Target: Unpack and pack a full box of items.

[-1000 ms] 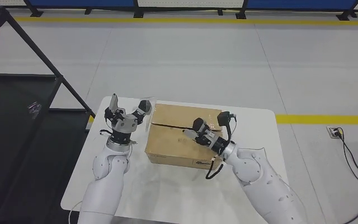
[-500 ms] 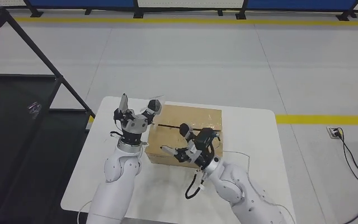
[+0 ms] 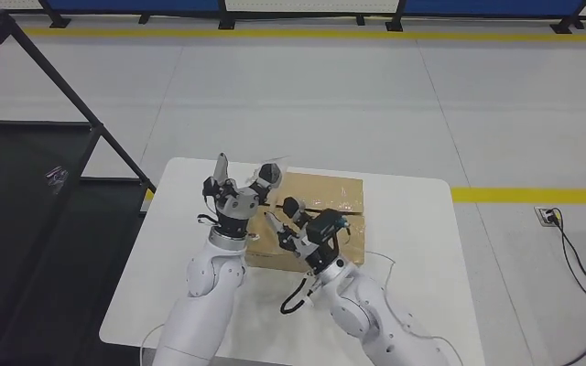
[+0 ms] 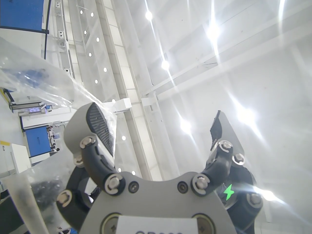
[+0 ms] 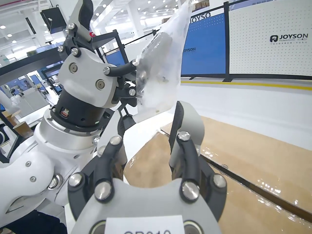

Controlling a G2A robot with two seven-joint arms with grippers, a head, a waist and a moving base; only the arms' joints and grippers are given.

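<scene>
The brown cardboard box [image 3: 330, 194] sits on the white worktop [image 3: 174, 265] with its top flaps shut and a dark seam running across under glossy clear tape. A clear plastic bag [image 5: 163, 74] stands upright against one finger of the left hand [image 3: 245, 167], above the box's corner.

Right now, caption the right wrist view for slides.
Open left gripper, clear plastic clinging to it, beside cardboard box.

One cardboard box [image 3: 337, 194], one clear plastic bag [image 5: 160, 74], one white table [image 3: 417, 229].
Two grippers, the left gripper [image 3: 245, 168] and the right gripper [image 3: 282, 214]; the bag is a single pouch, the box a single taped carton.
</scene>
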